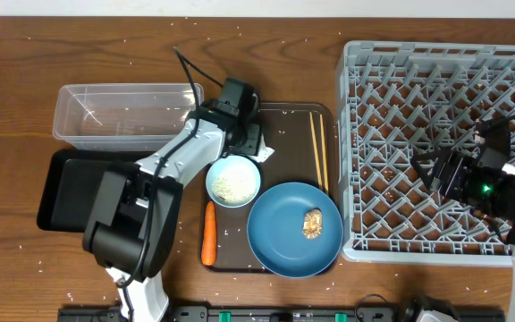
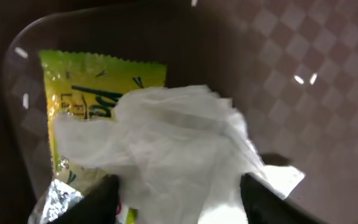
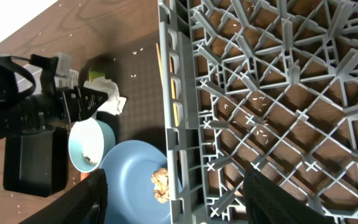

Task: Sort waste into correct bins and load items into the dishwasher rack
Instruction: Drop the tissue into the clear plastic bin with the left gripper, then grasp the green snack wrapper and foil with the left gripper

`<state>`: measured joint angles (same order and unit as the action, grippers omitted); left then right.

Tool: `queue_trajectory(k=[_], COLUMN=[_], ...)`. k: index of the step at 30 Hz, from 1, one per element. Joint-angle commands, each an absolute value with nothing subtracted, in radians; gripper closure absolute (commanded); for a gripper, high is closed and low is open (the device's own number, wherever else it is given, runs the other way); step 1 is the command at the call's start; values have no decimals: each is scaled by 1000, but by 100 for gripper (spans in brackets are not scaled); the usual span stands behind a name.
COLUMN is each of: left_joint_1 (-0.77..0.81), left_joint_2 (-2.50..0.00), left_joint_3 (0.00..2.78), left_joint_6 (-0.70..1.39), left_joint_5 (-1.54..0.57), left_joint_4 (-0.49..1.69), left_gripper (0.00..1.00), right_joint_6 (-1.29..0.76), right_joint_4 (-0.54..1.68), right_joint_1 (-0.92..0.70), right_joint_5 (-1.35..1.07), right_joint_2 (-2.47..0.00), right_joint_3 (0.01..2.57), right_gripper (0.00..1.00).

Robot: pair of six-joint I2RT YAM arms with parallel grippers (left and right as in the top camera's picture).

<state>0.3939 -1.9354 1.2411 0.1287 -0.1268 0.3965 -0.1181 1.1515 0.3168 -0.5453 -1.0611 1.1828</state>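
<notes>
The crumpled white-silver wrapper (image 2: 179, 143) fills the gap between my left gripper's (image 2: 179, 202) dark fingers (image 2: 101, 199), which are closing on both of its sides. It lies over the yellow-green packet (image 2: 98, 87) in the brown tray's far left corner. In the overhead view the left gripper (image 1: 247, 136) is down on the wrapper (image 1: 266, 150). My right gripper (image 1: 434, 170) hangs open over the grey dishwasher rack (image 1: 445, 80) with nothing between its fingers. The bowl (image 1: 233, 181) holds rice. A brown lump (image 1: 312, 224) sits on the blue plate (image 1: 284, 237). A carrot (image 1: 208, 234) and chopsticks (image 1: 318, 152) lie on the tray.
A clear tub (image 1: 128, 112) stands at the back left, with a black tray (image 1: 65, 192) in front of it. The brown serving tray (image 1: 289, 121) sits between these and the rack. White specks are scattered over the wooden table.
</notes>
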Motion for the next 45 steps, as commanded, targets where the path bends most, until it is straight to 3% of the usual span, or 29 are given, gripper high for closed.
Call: queue_trajectory(k=[1, 7, 10, 15, 19, 22, 28, 29, 30, 31, 32, 33, 39, 45], left_joint_1=[397, 399, 398, 391, 357, 302, 145, 118, 98, 78, 62, 51, 72, 241], left_joint_2=[-1935, -1855, -1764, -1588, -1503, -1511, -1618, -1638, -1649, -1656, -1656, -1651, -1606, -1644], left_joint_3=[1239, 1242, 1242, 1242, 1242, 1241, 1241, 1241, 1241, 1241, 1241, 1241, 1241, 1241], left_joint_6=[129, 130, 133, 133, 141, 145, 224, 236, 235, 234, 234, 234, 163, 19], left_joint_5=[-125, -127, -126, -35, 192, 286, 273, 249, 215, 167, 113, 61, -201, -107], left_joint_4=[392, 393, 410, 422, 433, 433, 421, 416, 414, 417, 421, 422, 430, 486], left_gripper=[60, 86, 93, 94, 94, 94, 93, 92, 83, 56, 37, 33, 30, 29], right_joint_6=[-119, -119, -119, -119, -119, -120, -138, -138, -138, -138, -137, -137, -138, -138], right_joint_4=[1152, 1150, 1147, 1147, 1148, 1148, 1149, 1150, 1153, 1154, 1159, 1163, 1161, 1155], right_joint_1=[300, 300, 300, 300, 300, 300, 300, 300, 300, 300, 300, 300, 300, 300], right_joint_5=[-546, -546, -546, -546, -546, -546, -547, -547, -547, -547, -547, -547, -546, -546], right_joint_2=[-1063, -1063, -1063, -1063, -1063, -1063, -1063, -1063, -1062, -1062, -1062, -1062, -1063, -1063], right_joint_3=[1183, 1183, 1183, 1183, 1183, 1183, 1183, 1183, 1183, 1183, 1183, 1183, 1183, 1183], right_gripper=[38, 38, 38, 38, 38, 38, 38, 38, 38, 38, 38, 38, 38, 37])
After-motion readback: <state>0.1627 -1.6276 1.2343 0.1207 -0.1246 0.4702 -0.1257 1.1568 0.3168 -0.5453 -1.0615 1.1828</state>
